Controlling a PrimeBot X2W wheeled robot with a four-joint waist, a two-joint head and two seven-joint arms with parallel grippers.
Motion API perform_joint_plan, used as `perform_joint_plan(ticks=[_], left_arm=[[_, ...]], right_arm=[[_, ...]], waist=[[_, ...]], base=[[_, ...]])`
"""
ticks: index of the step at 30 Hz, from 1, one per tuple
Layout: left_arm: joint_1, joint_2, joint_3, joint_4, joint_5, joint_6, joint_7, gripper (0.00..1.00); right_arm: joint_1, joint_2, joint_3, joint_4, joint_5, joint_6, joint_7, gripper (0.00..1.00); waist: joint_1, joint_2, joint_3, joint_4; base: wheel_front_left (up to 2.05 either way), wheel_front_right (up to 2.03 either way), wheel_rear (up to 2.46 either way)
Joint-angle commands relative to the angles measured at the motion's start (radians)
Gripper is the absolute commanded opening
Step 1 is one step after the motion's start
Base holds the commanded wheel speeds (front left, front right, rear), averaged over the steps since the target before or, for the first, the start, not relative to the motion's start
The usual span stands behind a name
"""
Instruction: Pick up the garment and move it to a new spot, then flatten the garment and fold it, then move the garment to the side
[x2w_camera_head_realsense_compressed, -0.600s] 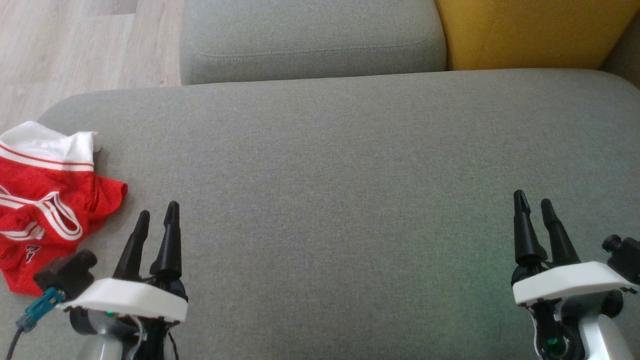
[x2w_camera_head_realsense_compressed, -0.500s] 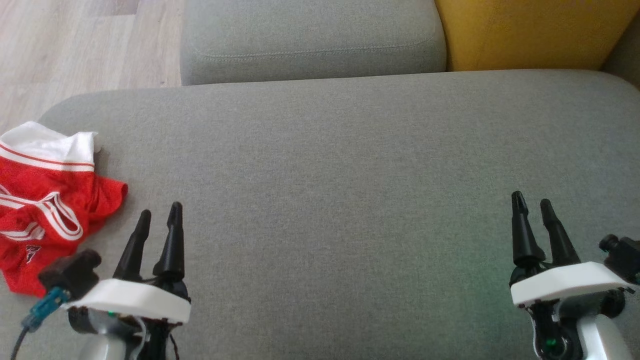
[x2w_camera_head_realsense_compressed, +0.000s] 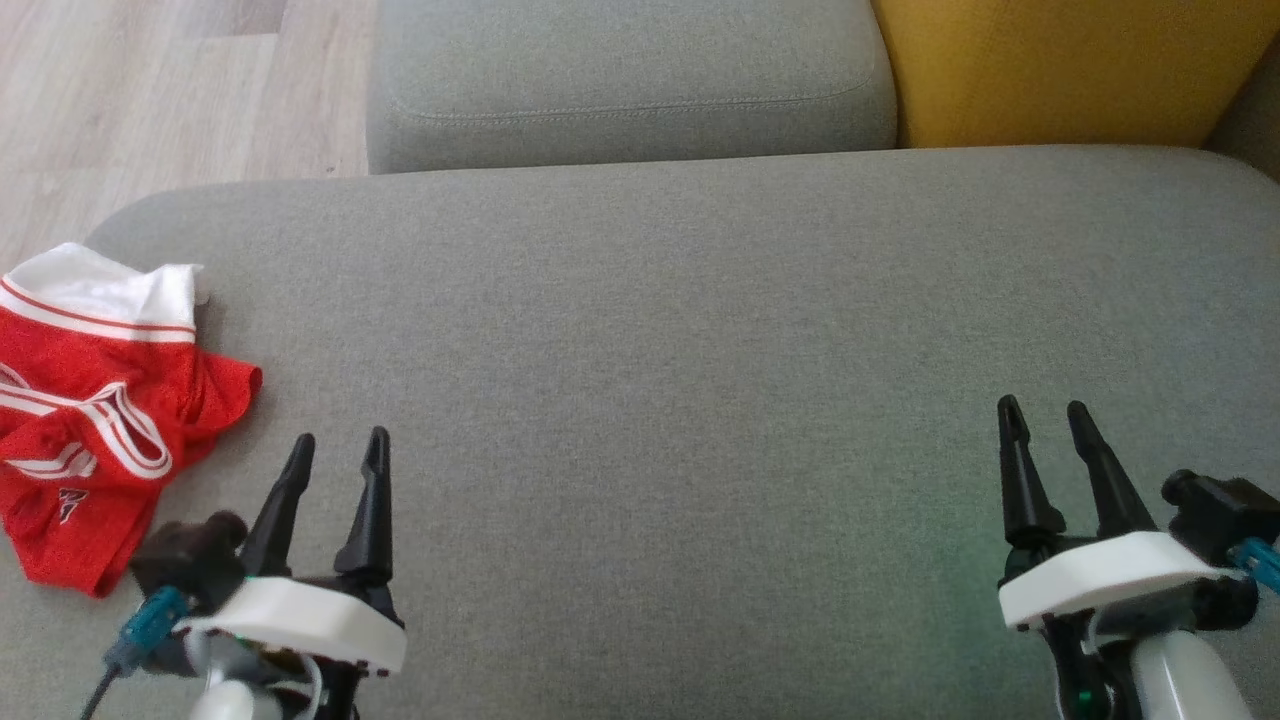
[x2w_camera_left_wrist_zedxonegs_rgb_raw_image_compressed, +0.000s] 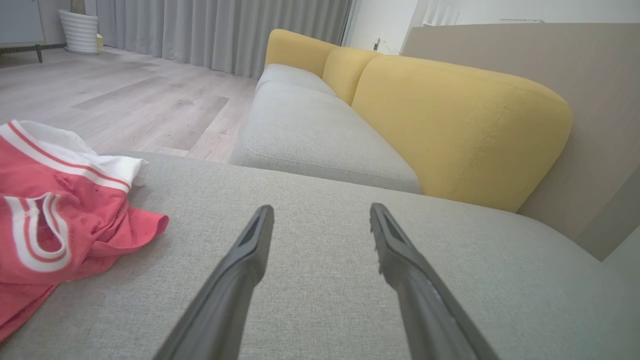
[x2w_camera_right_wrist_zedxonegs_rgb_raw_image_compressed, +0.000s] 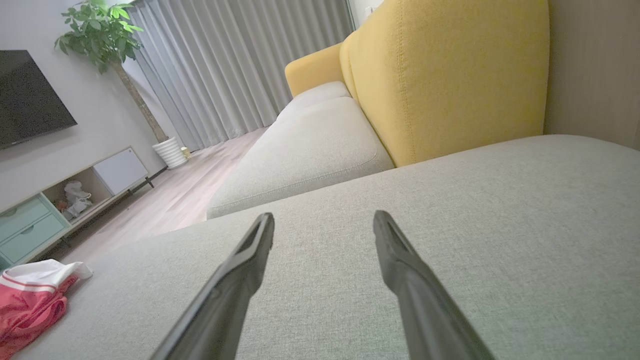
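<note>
garment: a red top with a white band and white stripes, lying crumpled in a loose heap. it sits at the far left end of a wide grey seat cushion, close to the cushion's rounded corner, and the left edge of the head view cuts part of it off. nothing is touching it.

just to its right, nearer the robot, is the left end effector. its two dark fingers are spread wide with nothing between them, and they point away across the cushion. the nearest red hem lies near the fingers but apart from them. in the left wrist view the garment fills the left side, beside the open fingers.

the right end effector is well apart from the garment, at the right end of the same cushion. its fingers are also spread wide and empty. the right wrist view shows the garment small in the lower left corner.

beyond the seat lies a second grey cushion, with a yellow back cushion to its right. pale wooden floor shows at upper left. the wrist views show grey curtains, a potted plant, a dark screen and a low cabinet.
</note>
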Motion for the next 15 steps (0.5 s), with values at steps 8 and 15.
perform_joint_plan(ticks=[8,15], left_arm=[[-0.027,0.037,-0.002,-0.030,0.107,0.024,-0.032,1.00],[-0.022,0.043,-0.022,-0.008,0.176,0.037,-0.053,1.00]], right_arm=[[-0.009,0.005,0.017,-0.036,-0.113,0.006,-0.025,1.00],[-0.001,0.011,0.020,-0.033,-0.192,0.007,-0.035,1.00]], waist=[[0.0000,0.0000,-0.003,0.003],[0.0000,0.0000,-0.005,0.004]], base=[[0.00,0.00,0.00],[0.00,0.00,0.00]])
